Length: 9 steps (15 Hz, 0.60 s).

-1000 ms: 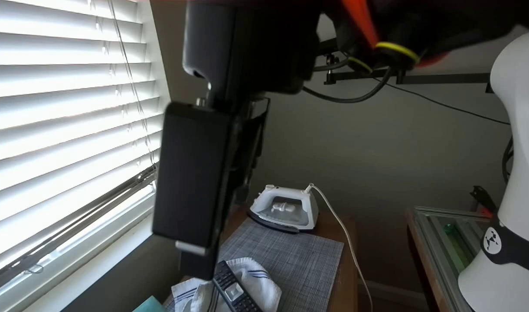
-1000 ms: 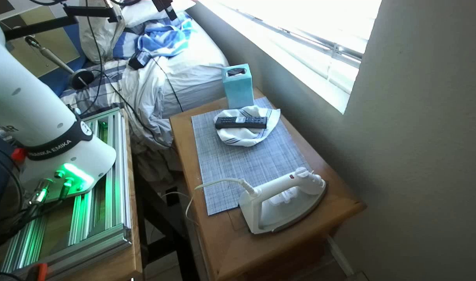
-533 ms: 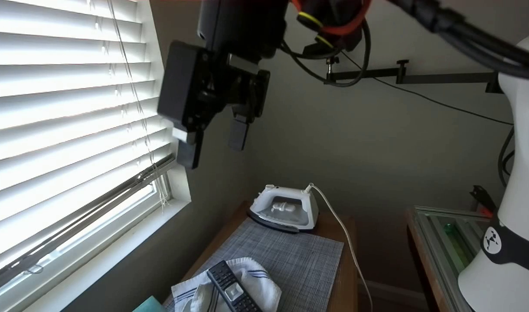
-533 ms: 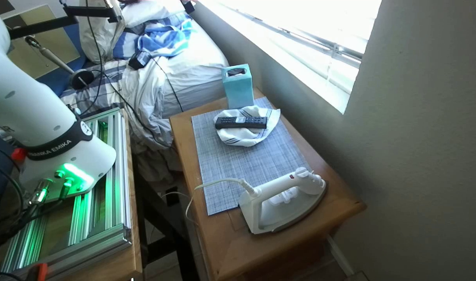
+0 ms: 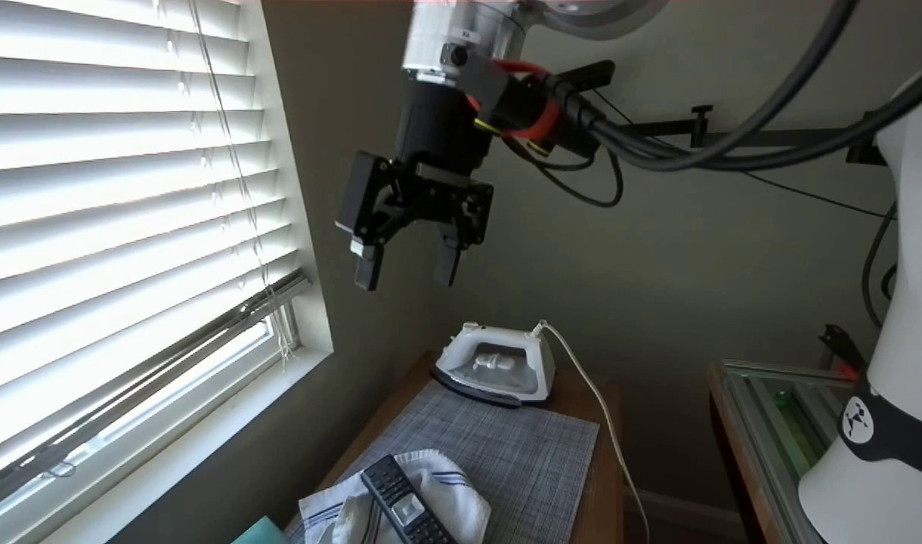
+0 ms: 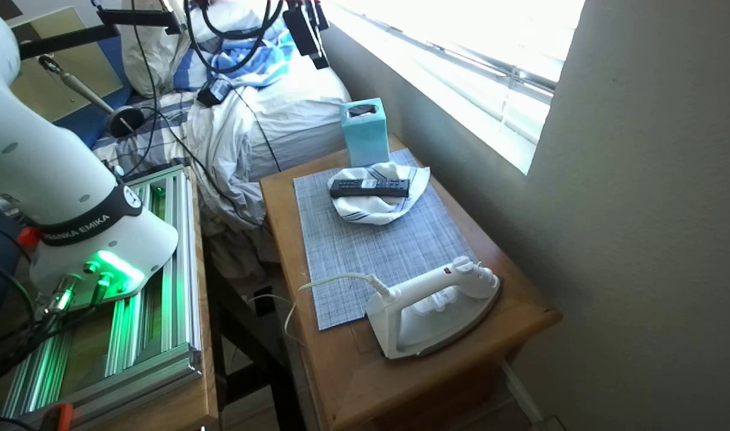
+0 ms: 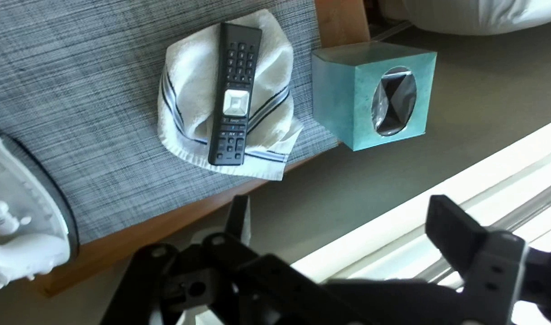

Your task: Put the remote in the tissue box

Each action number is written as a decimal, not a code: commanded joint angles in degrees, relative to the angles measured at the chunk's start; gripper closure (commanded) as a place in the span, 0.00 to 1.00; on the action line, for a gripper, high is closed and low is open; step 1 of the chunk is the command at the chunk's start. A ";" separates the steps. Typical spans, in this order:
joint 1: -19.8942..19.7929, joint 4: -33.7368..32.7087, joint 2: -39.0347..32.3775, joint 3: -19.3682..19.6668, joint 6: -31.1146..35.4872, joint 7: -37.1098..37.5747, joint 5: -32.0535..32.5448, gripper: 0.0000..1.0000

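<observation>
end effector (image 5: 406, 280) hangs near window (image 5: 121, 196), higher than wooden table (image 6: 359, 386).

Carries gripper (image 5: 406, 278) high, pointing down with slight tilt toward the left of an exterior view. Hangs from silver wrist (image 5: 461, 36), trailing looped black cables (image 5: 672, 162). Holds 2 black fingers (image 5: 368, 270) spread well apart; reaches into wrist view from bottom edge, with fingers parted. Rises as white arm (image 6: 39, 158) from base (image 6: 149, 248), leaning past left edge in an exterior view; shows gripper only partly there, cut by top edge. Shows green light (image 6: 121, 267) low on base.
</observation>
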<state>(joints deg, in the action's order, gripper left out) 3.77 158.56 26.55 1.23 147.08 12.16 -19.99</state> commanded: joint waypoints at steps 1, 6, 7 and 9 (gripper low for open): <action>0.33 -0.13 -0.94 0.22 0.27 -0.51 -1.27 0.00; 1.59 -0.91 -6.50 3.41 8.43 -2.42 -6.97 0.00; 2.63 -1.34 -8.41 5.50 10.45 -4.35 -9.93 0.00; 3.94 -2.71 -13.69 9.55 12.49 -7.81 -15.77 0.00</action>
<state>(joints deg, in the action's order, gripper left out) 5.52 158.36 21.22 5.47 155.44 10.06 -27.68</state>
